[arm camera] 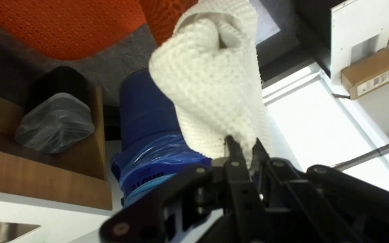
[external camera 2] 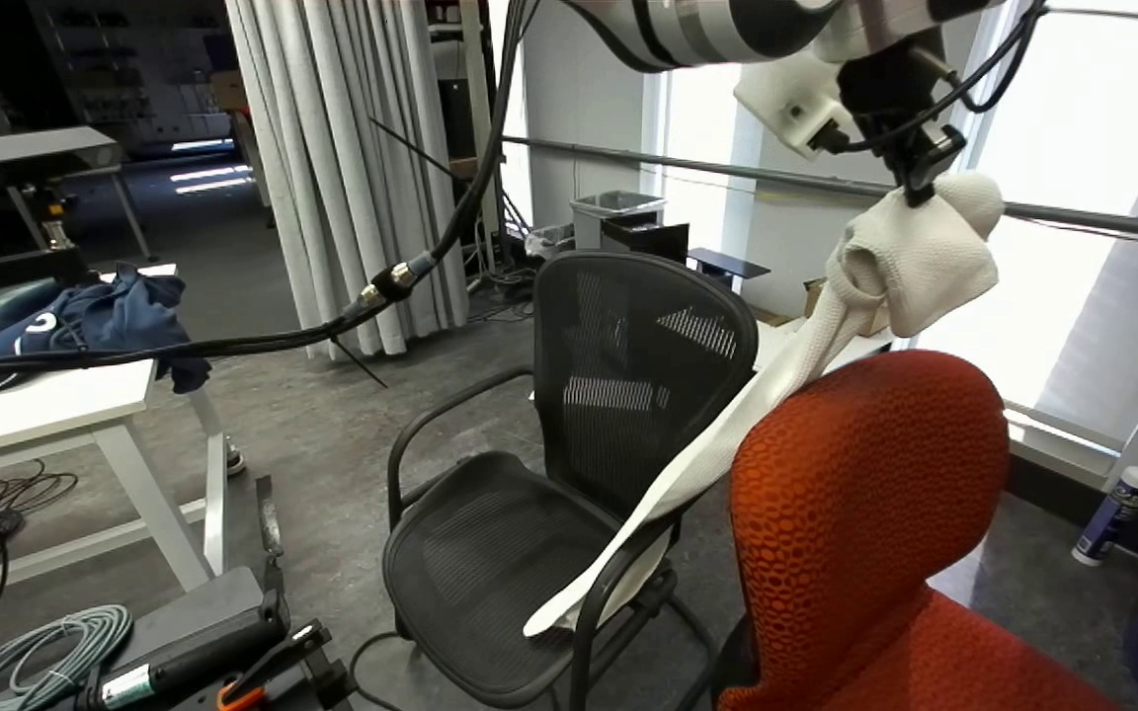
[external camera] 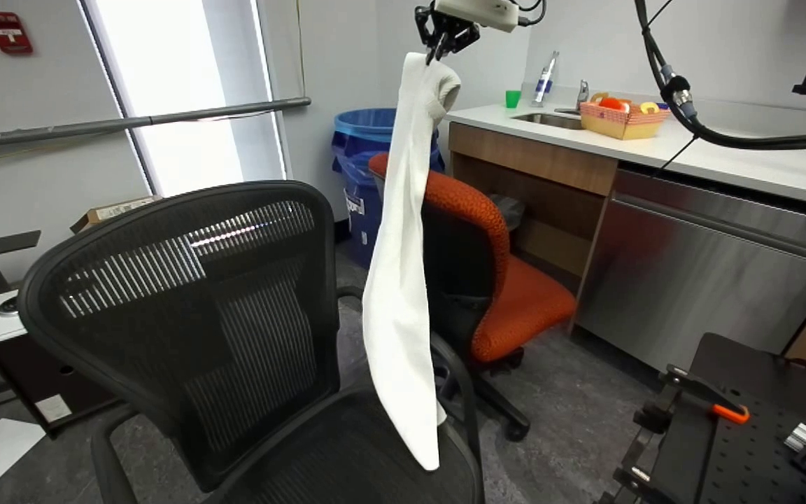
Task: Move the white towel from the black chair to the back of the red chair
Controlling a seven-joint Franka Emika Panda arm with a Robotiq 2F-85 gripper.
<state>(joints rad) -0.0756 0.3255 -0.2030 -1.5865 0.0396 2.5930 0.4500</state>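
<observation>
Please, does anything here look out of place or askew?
In an exterior view, a dark blue garment lies rumpled on the white table, partly hanging over its edge, as if tossed there. The white towel, bunched near the gripper, seems normal for this task.

White towel [external camera: 397,280]: textured weave, pinched near its folded-over top, hanging as a long narrow strip.
Towel's lower end: over the seat of the black chair [external camera 2: 490,553]; contact unclear.
Towel's fold: higher than the back of the red chair [external camera 2: 855,484].
Black chair: upright, mesh back and seat, armrests.
Red chair: upright, patterned upholstery, dark rear towards the towel.
</observation>
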